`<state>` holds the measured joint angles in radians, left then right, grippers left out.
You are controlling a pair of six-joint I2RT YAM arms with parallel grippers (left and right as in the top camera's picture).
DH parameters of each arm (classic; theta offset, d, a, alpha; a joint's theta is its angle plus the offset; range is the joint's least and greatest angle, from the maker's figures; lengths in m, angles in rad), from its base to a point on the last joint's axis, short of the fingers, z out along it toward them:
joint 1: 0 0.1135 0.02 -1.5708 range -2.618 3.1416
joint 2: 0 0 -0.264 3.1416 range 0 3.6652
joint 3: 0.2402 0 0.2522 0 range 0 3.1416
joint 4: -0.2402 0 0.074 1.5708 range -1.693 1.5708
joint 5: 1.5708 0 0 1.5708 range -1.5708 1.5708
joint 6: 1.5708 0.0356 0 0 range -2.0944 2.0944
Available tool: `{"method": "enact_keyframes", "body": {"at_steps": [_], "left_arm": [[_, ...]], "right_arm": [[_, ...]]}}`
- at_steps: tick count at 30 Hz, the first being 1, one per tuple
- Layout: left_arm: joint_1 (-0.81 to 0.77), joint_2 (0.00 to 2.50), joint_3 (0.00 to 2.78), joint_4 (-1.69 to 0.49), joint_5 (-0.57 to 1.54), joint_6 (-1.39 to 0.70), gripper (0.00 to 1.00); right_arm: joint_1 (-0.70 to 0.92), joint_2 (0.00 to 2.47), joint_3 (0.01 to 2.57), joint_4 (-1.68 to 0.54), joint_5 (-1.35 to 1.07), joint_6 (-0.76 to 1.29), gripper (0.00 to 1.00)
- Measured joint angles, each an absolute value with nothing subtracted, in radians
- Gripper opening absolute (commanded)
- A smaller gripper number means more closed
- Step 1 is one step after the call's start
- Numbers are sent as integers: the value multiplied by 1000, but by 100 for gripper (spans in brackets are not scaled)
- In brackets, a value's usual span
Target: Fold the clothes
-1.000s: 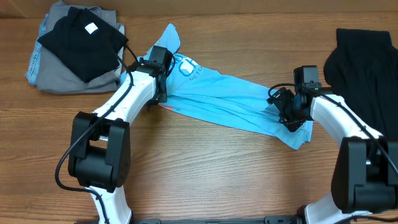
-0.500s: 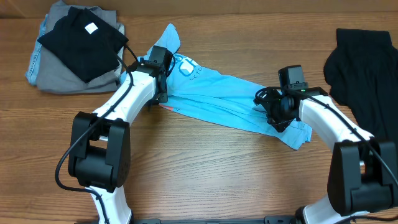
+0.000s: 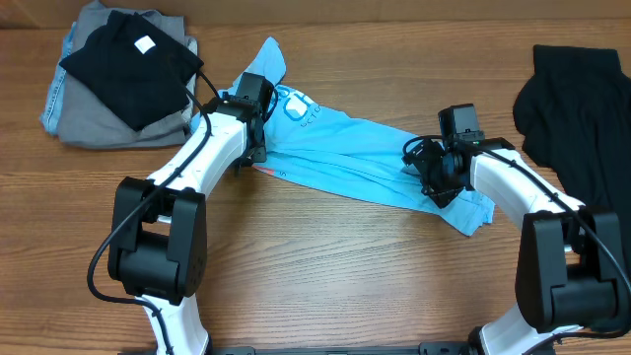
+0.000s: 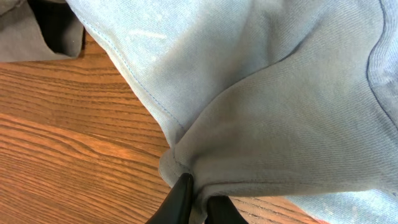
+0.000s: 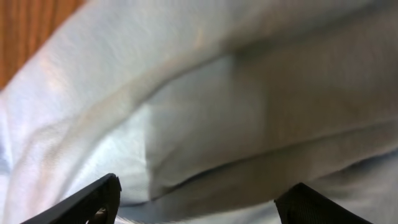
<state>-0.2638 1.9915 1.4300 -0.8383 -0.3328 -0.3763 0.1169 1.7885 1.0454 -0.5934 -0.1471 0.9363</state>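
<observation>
The light blue T-shirt [image 3: 345, 148] lies stretched and rumpled across the middle of the table, with small white print near its upper left end. My left gripper [image 3: 258, 153] is at the shirt's left edge and is shut on a fold of its hem [image 4: 199, 180]. My right gripper [image 3: 434, 182] sits over the shirt's right end, its fingers spread wide apart just above the blue cloth [image 5: 205, 124], holding nothing.
A pile of grey and black clothes [image 3: 123, 69] lies at the back left. A black garment [image 3: 582, 99] lies at the back right. Bare wooden table [image 3: 325, 266] runs along the front.
My right gripper has moved left, onto the shirt's right end. The left arm and its held edge have not moved.
</observation>
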Motion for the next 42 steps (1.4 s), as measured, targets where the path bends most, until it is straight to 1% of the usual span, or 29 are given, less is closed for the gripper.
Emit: {"method": "enact_keyframes", "body": {"at_steps": [4,12,16,20,23,26,28,33,42], "left_arm": [[-264,1991,1430,-838,-333,-376,11],[-264,1991,1430,-838,-333,-376,11],[-264,1991,1430,-838,-333,-376,11],[-264,1991,1430,-839,-333,-376,10],[-264,1991,1430,-843,-333,-377,8],[-264,1991,1430,-850,-333,-383,8],[-264,1991,1430,-853,-333,-385,8],[-264,1991,1430,-854,-333,-387,8],[-264,1991,1430,-862,-333,-387,9]], "right_arm": [[117,1789,1045,-592,-141,918,81],[117,1789,1059,-631,-123,897,81],[117,1789,1060,-642,-99,890,73],[117,1789,1060,-641,-86,890,72],[117,1789,1060,-639,-78,889,63],[117,1789,1060,-640,-69,889,58],[117,1789,1060,-640,-62,888,52],[117,1789,1060,-646,-44,889,45],[117,1789,1060,-684,3,923,44]]}}
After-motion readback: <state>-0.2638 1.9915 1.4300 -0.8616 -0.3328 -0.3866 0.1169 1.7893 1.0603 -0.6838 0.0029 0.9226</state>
